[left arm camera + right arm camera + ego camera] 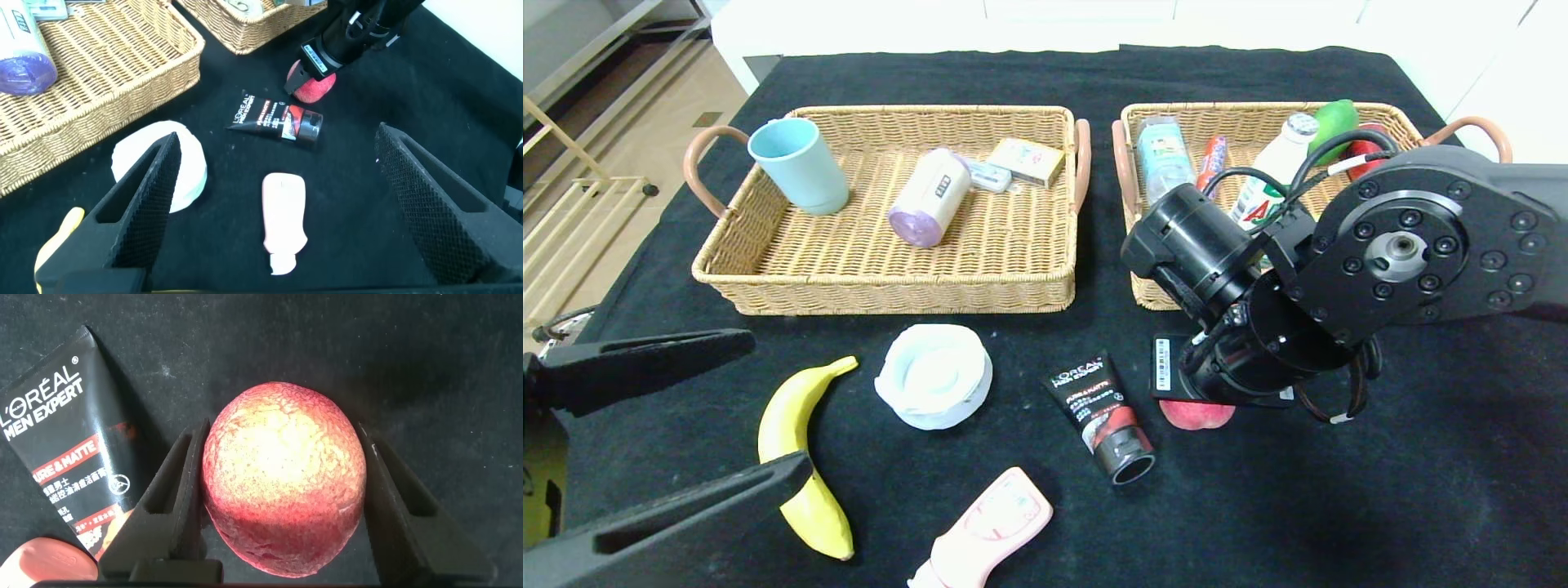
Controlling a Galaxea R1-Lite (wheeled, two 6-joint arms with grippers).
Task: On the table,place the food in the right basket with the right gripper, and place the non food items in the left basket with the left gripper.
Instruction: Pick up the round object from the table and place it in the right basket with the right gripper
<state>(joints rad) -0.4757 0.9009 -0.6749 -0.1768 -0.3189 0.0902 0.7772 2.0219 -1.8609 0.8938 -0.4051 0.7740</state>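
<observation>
Between the right gripper's [282, 498] two fingers sits the peach [283, 480], down on the table [1339, 490]; the jaws stand about half open, one finger close along each flank of the fruit, and they are pressing it, so I'd call it held. Just outside one finger lies the tube [65, 449], near enough that a careless squeeze might nudge it. Off at the near corner the left gripper [278, 204] hovers with jaws spread as wide as they go, holding nothing; straight ahead between its fingers lies the pink bottle [283, 214], beyond that the tube and peach, and the white container [163, 163] shows past one finger, with the banana [796, 441] just beyond that. As for progress, I'd judge the sorting barely begun for what lies on the cloth: banana, peach, container, tube and bottle are all on the table, none in a basket. I see no lemon anywhere. The right basket [1143, 298] holds some bottles and a green fruit, the left basket [882, 286] a blue cup [796, 163] and a few small things. Lifting the peach to the right basket looks like the step in hand; everything else waits.
</observation>
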